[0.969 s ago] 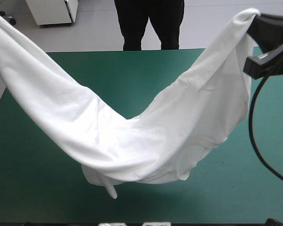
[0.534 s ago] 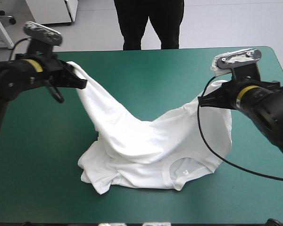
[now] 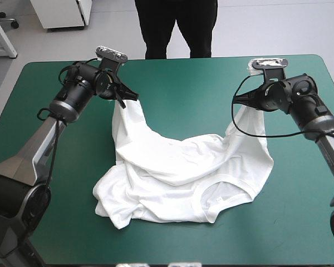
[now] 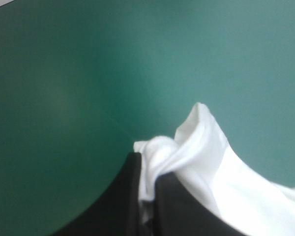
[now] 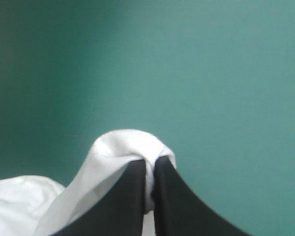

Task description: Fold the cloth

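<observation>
Spreading is the step in hand, by my reading: the white T-shirt (image 3: pixel 178 178) lies partly on the teal-green worktop (image 3: pixel 183 78), its bulk a rumpled heap around the neck opening (image 3: pixel 214 201), which faces up. 2 ends of the fabric rise away from that neck opening toward the far side, 1 to each arm. The left pincer (image 3: pixel 134 99) is clamped on the end beyond and well to the left of the neck opening. Its wrist view shows its 2 halves pressed nearly together with a twisted knot of white fabric nipped between them. The right pincer (image 3: pixel 237 102) is clamped likewise on the end beyond and slightly right of the neck opening, a small fold bulging past its tips. The fabric between the 2 grips sags in a curve back toward the neck opening. No fold is made yet. The next move, I judge, calls for opening both pincers together, so the 2 ends drop onto the worktop before any folding.
</observation>
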`<state>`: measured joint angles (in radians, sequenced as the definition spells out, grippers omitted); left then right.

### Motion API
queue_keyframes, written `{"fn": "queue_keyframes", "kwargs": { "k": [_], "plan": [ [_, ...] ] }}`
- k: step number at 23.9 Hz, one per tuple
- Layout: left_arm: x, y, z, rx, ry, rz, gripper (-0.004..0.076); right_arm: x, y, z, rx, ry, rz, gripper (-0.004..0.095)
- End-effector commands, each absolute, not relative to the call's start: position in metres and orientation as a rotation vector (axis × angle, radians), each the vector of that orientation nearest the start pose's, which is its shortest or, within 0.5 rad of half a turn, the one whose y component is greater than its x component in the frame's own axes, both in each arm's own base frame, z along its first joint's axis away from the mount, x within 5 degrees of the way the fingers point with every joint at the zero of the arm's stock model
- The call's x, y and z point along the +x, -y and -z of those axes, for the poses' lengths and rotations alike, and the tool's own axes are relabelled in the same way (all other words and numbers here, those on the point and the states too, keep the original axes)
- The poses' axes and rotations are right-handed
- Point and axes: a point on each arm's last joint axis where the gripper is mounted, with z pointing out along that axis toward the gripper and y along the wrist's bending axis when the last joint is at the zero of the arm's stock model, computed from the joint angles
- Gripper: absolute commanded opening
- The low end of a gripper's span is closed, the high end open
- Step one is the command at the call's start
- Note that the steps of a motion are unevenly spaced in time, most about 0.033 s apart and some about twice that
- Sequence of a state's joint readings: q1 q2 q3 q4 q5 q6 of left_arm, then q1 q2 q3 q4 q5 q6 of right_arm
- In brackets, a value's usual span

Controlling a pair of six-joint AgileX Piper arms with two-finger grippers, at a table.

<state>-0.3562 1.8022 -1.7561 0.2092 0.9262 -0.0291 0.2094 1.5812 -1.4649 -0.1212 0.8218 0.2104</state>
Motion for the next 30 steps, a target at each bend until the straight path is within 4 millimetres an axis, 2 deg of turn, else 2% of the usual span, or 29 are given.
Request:
{"fn": "queue_keyframes", "kwargs": {
  "k": [1,5,7,9,10,12,13,18,21,26,30],
  "plan": [
    [0.405,0.131,-0.36,0.399,-2.25,-0.103,-0.0009,0.369,-0.051,-0.363,-0.05,-2.286,-0.077,-0.0017],
    [0.424,0.135,-0.326,0.375,-2.298,-0.147,-0.0008,0.392,-0.043,-0.345,0.024,-2.32,-0.122,-0.0012],
    [0.428,0.135,-0.316,0.389,-2.324,-0.162,0.0041,0.394,-0.045,-0.342,-0.024,-2.334,-0.124,0.0083],
    [0.428,0.137,-0.311,0.376,-2.357,-0.132,0.0218,0.395,-0.05,-0.338,-0.056,-2.361,-0.182,0.0337],
    [0.426,0.138,-0.31,0.36,-2.382,-0.105,0.0359,0.393,-0.053,-0.337,-0.064,-2.377,-0.223,0.0478],
    [0.421,0.137,-0.32,0.338,-2.395,-0.088,0.057,0.388,-0.054,-0.338,-0.076,-2.435,-0.234,0.0612],
    [0.417,0.135,-0.332,0.327,-2.39,-0.09,0.0619,0.385,-0.052,-0.342,-0.088,-2.456,-0.209,0.0607],
    [0.386,0.12,-0.397,0.361,-2.309,-0.154,0.0584,0.36,-0.047,-0.372,-0.093,-2.442,-0.169,0.0505],
    [0.355,0.108,-0.431,0.411,-2.277,-0.168,0.0555,0.34,-0.045,-0.391,-0.114,-2.437,-0.163,0.046],
    [0.284,0.089,-0.479,0.445,-2.273,-0.082,0.0504,0.303,-0.041,-0.418,-0.142,-2.448,-0.16,0.0445],
    [0.232,0.074,-0.501,0.441,-2.216,-0.019,0.0456,0.281,-0.038,-0.439,-0.139,-2.375,-0.161,0.0445]
  ]
}}
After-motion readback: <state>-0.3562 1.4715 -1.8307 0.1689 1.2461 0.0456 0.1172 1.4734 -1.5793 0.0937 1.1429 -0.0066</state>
